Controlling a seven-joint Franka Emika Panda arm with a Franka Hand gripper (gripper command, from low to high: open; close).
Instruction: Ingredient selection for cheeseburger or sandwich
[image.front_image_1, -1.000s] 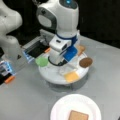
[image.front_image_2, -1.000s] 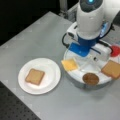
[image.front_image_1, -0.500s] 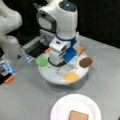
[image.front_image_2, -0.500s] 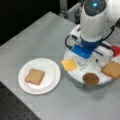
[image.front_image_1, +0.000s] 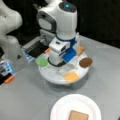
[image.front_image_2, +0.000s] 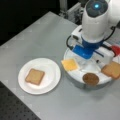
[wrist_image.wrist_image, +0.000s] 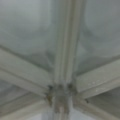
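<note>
One end effector (image.front_image_1: 60, 63) is lowered over the middle of a round white divided tray (image.front_image_1: 53, 77), its fingertips hidden behind the arm's body in both front views, so whether it is spread or pressed together cannot be told. The wrist view shows only the tray's pale ribs (wrist_image.wrist_image: 62, 75) meeting at a hub close below. Nearest around it on the tray lie a yellow cheese square (image.front_image_2: 69, 64), a green lettuce piece (image.front_image_1: 41, 61), a brown round patty (image.front_image_2: 90, 79), a toast square (image.front_image_2: 112, 70) and a red piece (image.front_image_2: 116, 49) at the tray's far edge. Farther off, away from the tray on the grey worktop (image.front_image_2: 37, 37), a white plate (image.front_image_2: 47, 67) carries a single toast slice (image.front_image_2: 34, 76), the only part of the sandwich laid so far.
</note>
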